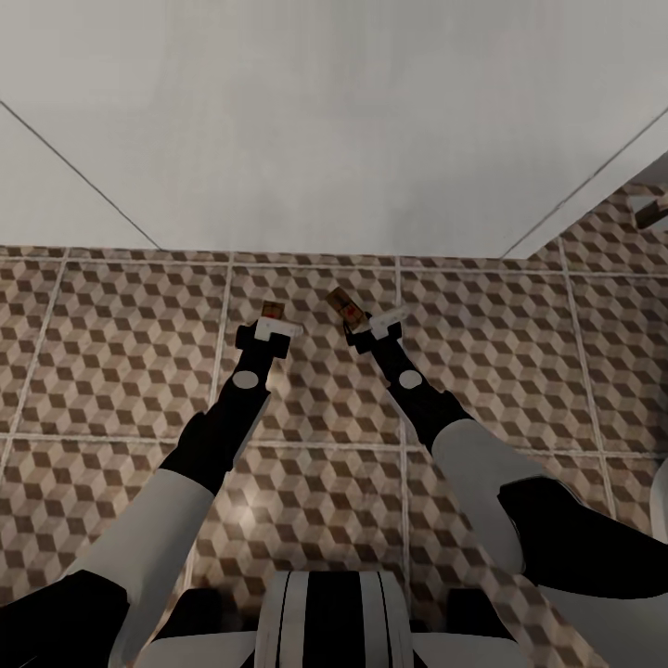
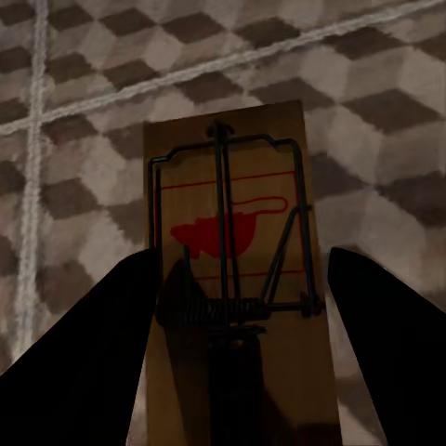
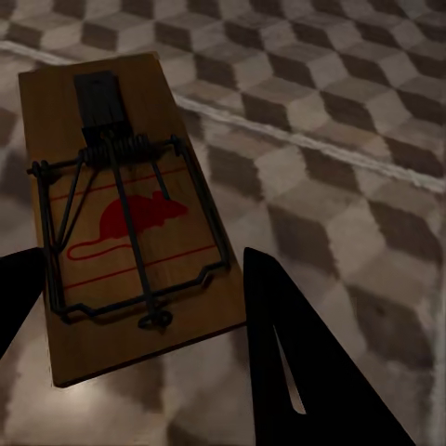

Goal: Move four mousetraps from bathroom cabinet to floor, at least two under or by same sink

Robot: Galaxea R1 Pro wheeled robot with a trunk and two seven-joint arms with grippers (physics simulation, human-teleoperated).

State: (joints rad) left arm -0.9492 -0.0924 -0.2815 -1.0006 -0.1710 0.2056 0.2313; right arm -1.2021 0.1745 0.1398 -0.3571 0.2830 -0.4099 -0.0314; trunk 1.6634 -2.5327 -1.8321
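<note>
1 mousetrap is clamped lengthwise in the left gripper, 1 in the right gripper — both above the bathroom floor.

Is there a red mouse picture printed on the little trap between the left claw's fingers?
Yes. In the left wrist view the mousetrap between the left gripper's dark fingers shows a red mouse under its wire.

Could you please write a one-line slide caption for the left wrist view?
Left hand holding a wooden mousetrap with a red mouse print above the cube-patterned floor tiles.
</note>
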